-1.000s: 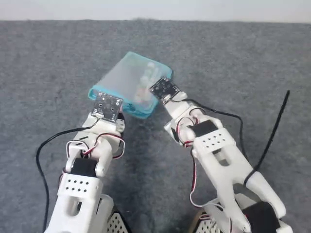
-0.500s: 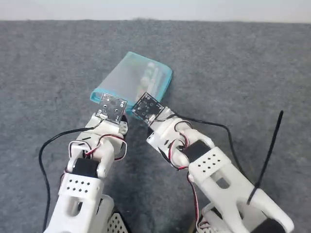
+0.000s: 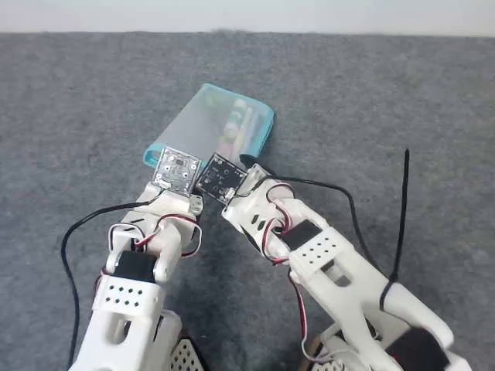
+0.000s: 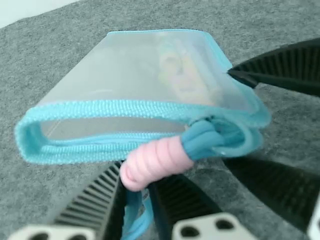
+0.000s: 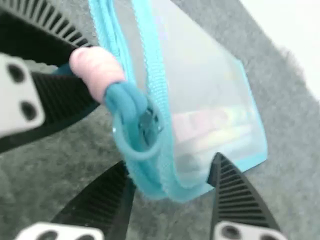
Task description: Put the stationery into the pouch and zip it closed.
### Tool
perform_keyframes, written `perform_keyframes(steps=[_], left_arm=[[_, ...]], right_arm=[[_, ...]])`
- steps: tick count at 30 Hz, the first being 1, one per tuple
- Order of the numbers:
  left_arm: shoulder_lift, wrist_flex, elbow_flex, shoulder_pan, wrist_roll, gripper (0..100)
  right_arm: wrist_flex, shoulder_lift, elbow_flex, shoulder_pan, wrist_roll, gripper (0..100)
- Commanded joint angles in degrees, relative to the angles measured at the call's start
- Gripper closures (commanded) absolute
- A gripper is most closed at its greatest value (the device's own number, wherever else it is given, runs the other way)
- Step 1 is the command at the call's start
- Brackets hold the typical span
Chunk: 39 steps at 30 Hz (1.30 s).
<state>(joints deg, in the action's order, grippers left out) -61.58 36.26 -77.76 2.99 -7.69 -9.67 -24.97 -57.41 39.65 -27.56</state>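
On grey carpet point(image 3: 402, 93) the pouch point(image 3: 205, 124) lies just ahead of both arms, stationery point(image 3: 236, 127) inside. The left gripper point(image 4: 136, 192) is pinched narrowly on its strap point(image 4: 131, 220). The right gripper point(image 5: 171, 167) gapes wide around the zipper end and, in closing, could miss the small slider point(image 5: 147, 122) and pinch fabric instead.

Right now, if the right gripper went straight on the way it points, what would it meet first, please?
Most likely the pouch: its blue zipper edge lies between the right gripper's open fingers, straight ahead. How near is unclear.
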Motion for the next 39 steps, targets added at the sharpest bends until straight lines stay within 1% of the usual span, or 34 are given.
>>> perform_keyframes(steps=[1, 3, 4, 5, 9, 11, 13, 16, 21, 27, 32, 39], left_arm=[[-0.2, 0.1, 4.6, 0.2, -1.0, 99], [-0.1, 0.1, 4.6, 0.2, -1.0, 99], [-0.1, 0.1, 4.6, 0.3, -1.0, 99], [-0.1, 0.1, 4.5, 0.3, -1.0, 99], [0.0, 0.1, 4.4, -0.1, -1.0, 99], [-0.2, 0.1, 4.4, -0.2, -1.0, 99], [-0.4, 0.1, 4.4, -0.3, -1.0, 99], [-0.4, -0.1, 4.6, -2.8, -0.9, 99], [-0.1, -1.7, 4.7, -6.9, -0.9, 99], [0.0, -1.7, 4.5, -7.4, -0.9, 99], [0.0, -1.7, 4.5, -9.0, -0.9, 99], [-0.2, -1.3, 4.3, -8.6, -0.9, 99]], right_arm=[[2.9, 0.0, 2.0, -1.2, -6.9, 90.0], [2.9, 0.4, 1.9, -0.9, -9.6, 98.3], [3.1, 0.6, 1.9, -0.9, -9.1, 99.8], [3.1, 0.6, 1.9, -1.2, -8.5, 98.1], [1.4, 0.4, 1.9, -3.4, -8.2, 99.1], [-0.9, 0.1, 1.9, -6.5, -7.3, 99.2], [-2.6, 0.1, 1.9, -10.2, -4.1, 99.3], [-5.0, 0.0, 1.9, -14.6, -2.1, 99.3], [-7.9, 0.0, 1.9, -18.7, -2.2, 99.3], [-11.1, 0.0, 1.9, -22.2, -3.9, 99.3], [-13.3, 0.0, 1.9, -29.1, -4.3, 99.3], [-16.8, 0.0, 1.9, -36.7, -8.4, 99.3]])
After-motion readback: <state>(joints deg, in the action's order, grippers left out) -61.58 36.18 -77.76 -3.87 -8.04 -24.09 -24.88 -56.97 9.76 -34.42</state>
